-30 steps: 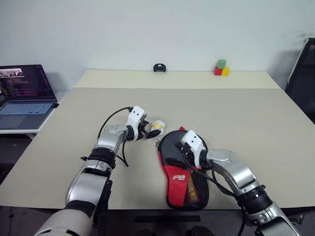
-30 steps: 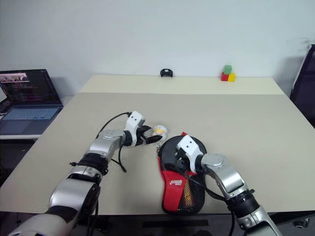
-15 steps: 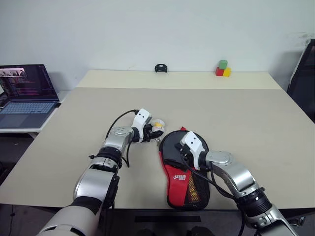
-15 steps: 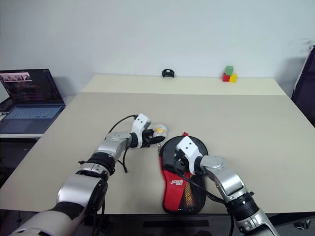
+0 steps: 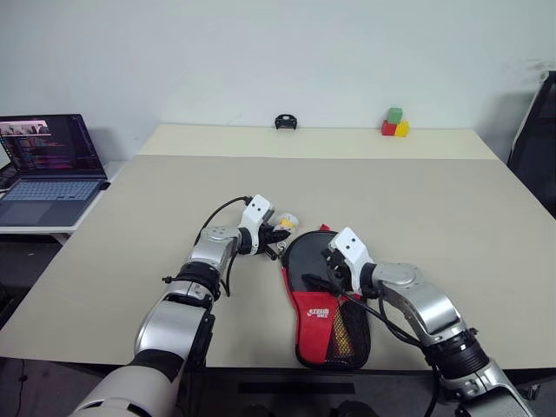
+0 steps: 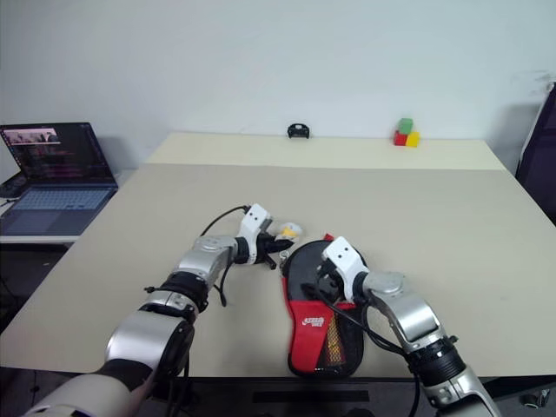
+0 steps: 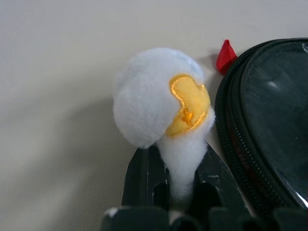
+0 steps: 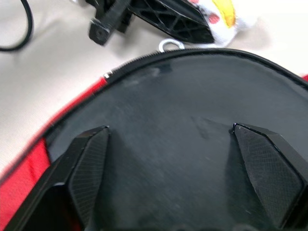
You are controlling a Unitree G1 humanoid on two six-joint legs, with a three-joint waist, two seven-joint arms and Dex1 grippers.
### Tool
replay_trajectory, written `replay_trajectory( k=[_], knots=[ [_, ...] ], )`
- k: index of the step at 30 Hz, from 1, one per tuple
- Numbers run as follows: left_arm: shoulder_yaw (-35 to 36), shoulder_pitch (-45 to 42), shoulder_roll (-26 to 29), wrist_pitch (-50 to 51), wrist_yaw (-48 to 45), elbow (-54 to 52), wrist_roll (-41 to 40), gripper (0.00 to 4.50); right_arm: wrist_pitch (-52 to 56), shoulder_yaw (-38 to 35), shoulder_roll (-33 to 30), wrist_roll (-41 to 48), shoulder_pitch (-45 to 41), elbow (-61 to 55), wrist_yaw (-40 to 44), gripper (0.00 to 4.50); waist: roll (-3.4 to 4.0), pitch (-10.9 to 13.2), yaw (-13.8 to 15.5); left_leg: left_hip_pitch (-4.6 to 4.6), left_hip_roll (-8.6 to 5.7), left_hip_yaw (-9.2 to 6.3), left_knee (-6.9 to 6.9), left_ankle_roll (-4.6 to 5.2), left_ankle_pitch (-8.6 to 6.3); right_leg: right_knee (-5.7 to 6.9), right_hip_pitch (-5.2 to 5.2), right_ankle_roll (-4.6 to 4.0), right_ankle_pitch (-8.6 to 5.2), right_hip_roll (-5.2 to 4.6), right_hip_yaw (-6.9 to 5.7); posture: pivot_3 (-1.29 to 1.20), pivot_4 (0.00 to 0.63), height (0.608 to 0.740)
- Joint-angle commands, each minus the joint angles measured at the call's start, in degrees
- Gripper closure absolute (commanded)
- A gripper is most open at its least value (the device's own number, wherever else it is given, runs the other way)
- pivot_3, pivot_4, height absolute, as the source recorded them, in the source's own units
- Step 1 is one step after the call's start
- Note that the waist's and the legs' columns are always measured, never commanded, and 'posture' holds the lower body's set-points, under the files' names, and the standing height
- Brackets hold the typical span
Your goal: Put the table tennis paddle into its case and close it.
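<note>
— What's changed on the surface (image 5: 452, 217) since a moment ago?

— My left fingers (image 7: 144, 180) were spread beside the fluffy ball charm (image 7: 161, 96) a second back; now they've come together, clamped on the charm's narrow neck. My left gripper (image 5: 280, 234) has also edged toward the case (image 5: 326, 300).

— And the case itself, what's in it?

— It lies near the front edge of the surface, its round black end toward the far wall and its red, mesh-pocketed narrow end toward me, so its long axis runs front to back. In my right wrist view a dark, round face fills the ring of the zip; whether that is the paddle's rubber or the case's own panel I cannot tell, and I see no handle.

— Your right side?

— My right gripper (image 8: 173, 163) hovers over the round end, fingers (image 8: 89, 159) spread wide apart on nothing.

— Smaller things?

— The charm sits just beside the case's round end, white with a yellow patch. A small red tab (image 7: 224, 55) sticks out of the zip rim next to it.
</note>
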Motion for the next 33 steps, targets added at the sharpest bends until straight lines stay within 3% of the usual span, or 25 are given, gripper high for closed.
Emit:
replay_trajectory(
  k=[1, 19, 23, 33],
  knots=[
    [-1.14, 0.01, -0.03, -0.27, -0.49, -0.99, 1.73, 4.43, 2.16, 3.37, -1.67, -2.50, 1.30, 2.35, 0.88, 0.00, -0.01, -0.03, 0.00, 0.00, 0.00, 0.00, 0.00, 0.00, 0.00, 0.00, 0.00, 0.00, 0.00, 0.00, 0.00, 0.00, 0.150, 0.740],
    [-4.26, -10.29, -3.55, -7.25, 8.81, 11.85, 11.24, 4.43, 4.18, 4.78, -1.13, -3.94, 1.98, 3.20, -0.24, 0.00, -0.03, -0.34, 0.18, 0.21, -0.06, -0.20, 0.27, 0.04, -0.02, 0.11, 0.40, 0.09, 0.04, 0.02, -0.22, 0.00, 0.150, 0.740],
    [-6.17, -14.12, -7.56, -11.11, 16.06, 13.84, 15.25, 4.43, 5.38, 4.43, -0.03, -4.00, 3.91, 3.33, -2.10, 0.00, -0.07, -0.35, 0.30, 0.25, -0.07, -0.26, 0.30, 0.04, -0.02, 0.21, 0.43, 0.09, 0.04, 0.02, -0.27, 0.00, 0.150, 0.740],
    [-5.85, -17.93, -13.04, -13.49, 23.50, 15.65, 18.28, 4.44, 8.35, 2.44, 0.91, -3.35, 8.10, 0.04, -5.92, 0.00, -0.08, -0.36, 0.17, 0.22, -0.06, -0.23, 0.27, 0.04, -0.02, 0.14, 0.38, 0.10, 0.03, 0.02, -0.20, 0.00, 0.150, 0.740]
  ],
)
